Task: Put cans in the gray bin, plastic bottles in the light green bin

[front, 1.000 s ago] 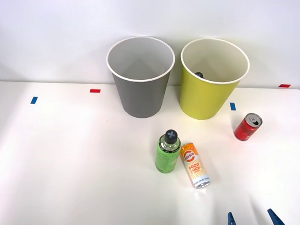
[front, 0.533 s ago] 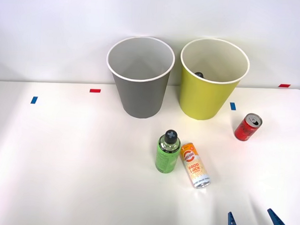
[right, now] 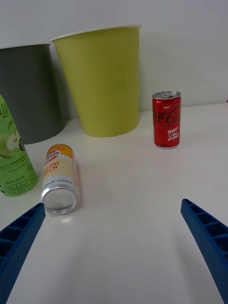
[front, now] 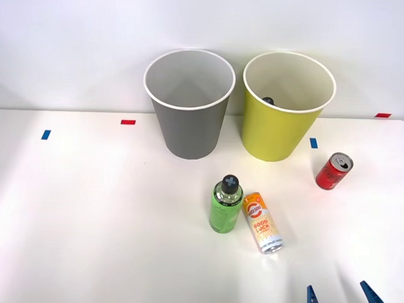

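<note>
Right gripper (front: 346, 300) low over the table (front: 85, 220), jaws spread wide, nothing between them. Ahead of the jaws and off toward the left finger (right: 19, 242): orange can (front: 262, 222) lying on its side, long axis running roughly along the line of approach, silver base turned toward the jaws, top end pointing away toward the bins. Just beside it, further to the left: green bottle (front: 226, 203), upright, cap up, close to touching the can but contact hard to judge. Further ahead and toward the right finger (right: 209, 237): red can (right: 166, 119), upright, standing apart. Beyond all three: gray bin (front: 188, 104) and light green bin (front: 287, 107), side by side, something dark already inside the green one. Probably nearest to grasp: the orange can.
</note>
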Motion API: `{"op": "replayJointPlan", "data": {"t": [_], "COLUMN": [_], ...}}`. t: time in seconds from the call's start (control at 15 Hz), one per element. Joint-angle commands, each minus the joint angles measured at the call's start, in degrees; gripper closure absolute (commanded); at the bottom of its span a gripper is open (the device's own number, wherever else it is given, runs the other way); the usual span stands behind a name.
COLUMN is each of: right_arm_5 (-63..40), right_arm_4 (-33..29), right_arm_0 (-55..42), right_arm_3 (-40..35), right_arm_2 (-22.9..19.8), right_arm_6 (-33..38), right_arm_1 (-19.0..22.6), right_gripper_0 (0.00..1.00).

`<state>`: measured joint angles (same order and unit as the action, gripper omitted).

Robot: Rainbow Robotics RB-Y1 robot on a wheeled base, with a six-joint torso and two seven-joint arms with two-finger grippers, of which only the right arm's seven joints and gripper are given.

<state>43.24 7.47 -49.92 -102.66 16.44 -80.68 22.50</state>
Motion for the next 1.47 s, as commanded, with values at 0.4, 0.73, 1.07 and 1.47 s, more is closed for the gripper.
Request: {"op": "replayJointPlan", "data": {"t": [0.4, 0.73, 1.07, 1.47], "right_arm_5": [-2.1, -6.1, -15.7, -13.8], "right_arm_4": [-0.3, 3.4, 8.1, 9.4], "right_arm_0": [2.8, 8.3, 18.5, 26.7], "right_arm_3": [0.1, 0.0, 0.1, 9.5], "right_arm_2": [0.6, -1.4, -2.9, -5.1], "right_arm_6": [-1.1, -1.2, -2.6, -2.9], "right_arm_1": [-1.1, -1.1, -1.1, -1.6], "right_gripper_0": [0.0, 0.0, 0.0, 0.0]}}
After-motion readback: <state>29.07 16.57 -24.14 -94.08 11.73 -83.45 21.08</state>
